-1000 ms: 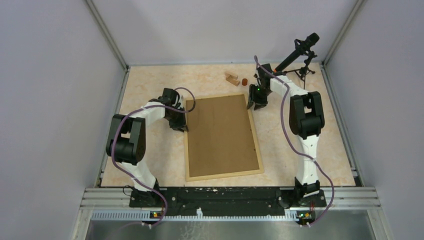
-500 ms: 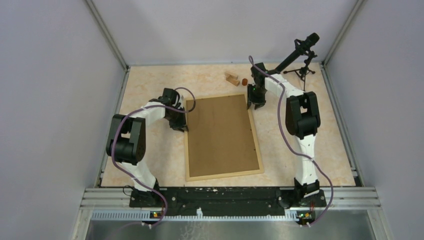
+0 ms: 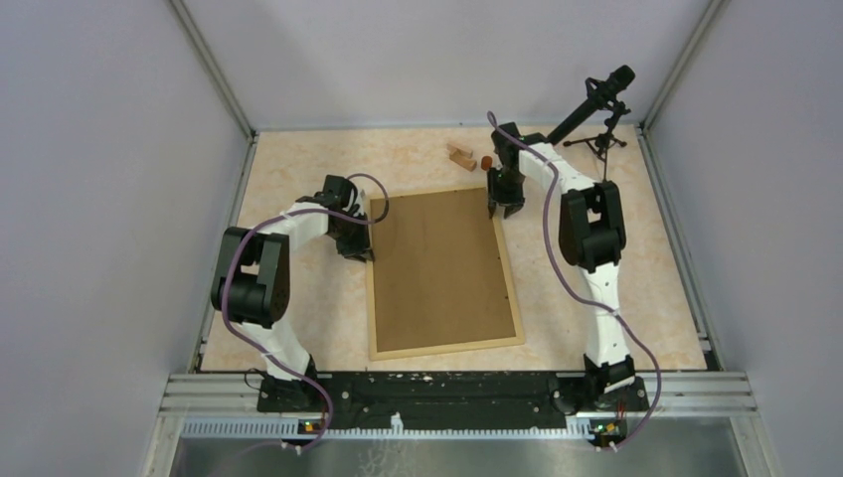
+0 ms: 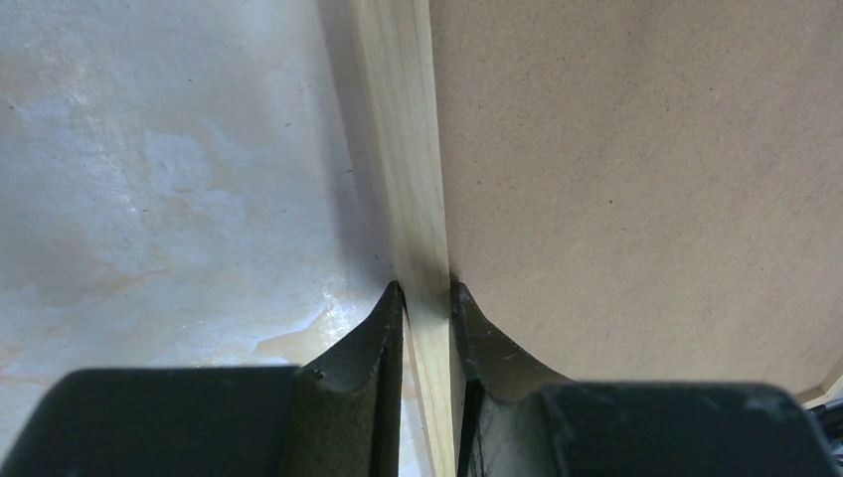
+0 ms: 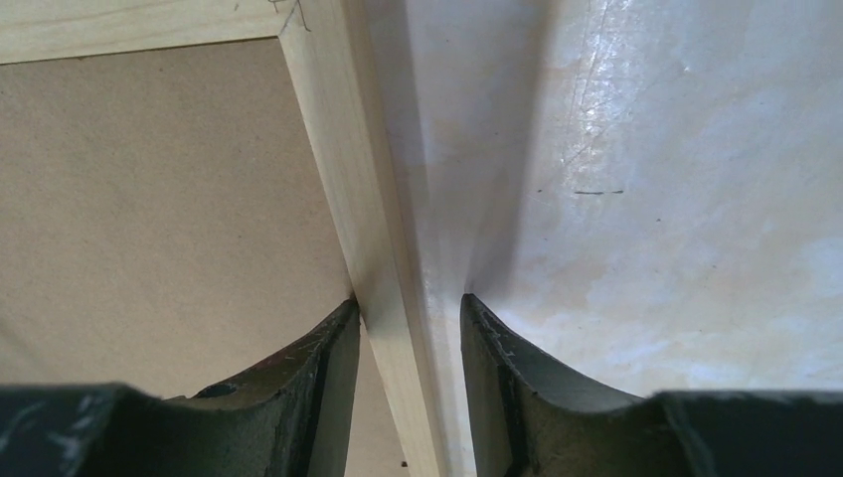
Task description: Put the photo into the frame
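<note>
The frame point(image 3: 447, 348) lies flat, back up, in the middle of the table, and its brown backing board point(image 3: 437, 268) fills it. The photo is hidden. My left gripper point(image 3: 360, 248) is at the left rail near the far corner. In the left wrist view it point(image 4: 425, 288) is shut on that pale rail point(image 4: 398, 149). My right gripper point(image 3: 502, 207) is at the right rail near the far corner. In the right wrist view it point(image 5: 410, 298) is open and straddles the rail point(image 5: 338, 169). Its left finger touches the rail and its right finger stands apart on the table.
Small wooden blocks point(image 3: 460, 156) and a red-brown cylinder point(image 3: 486, 162) lie just beyond the frame's far right corner. A telescope on a tripod point(image 3: 596, 109) stands at the back right. Grey walls enclose the table on three sides.
My right arm has swung a little left, turning its gripper at the frame's right rail. The left arm and the frame have not moved.
</note>
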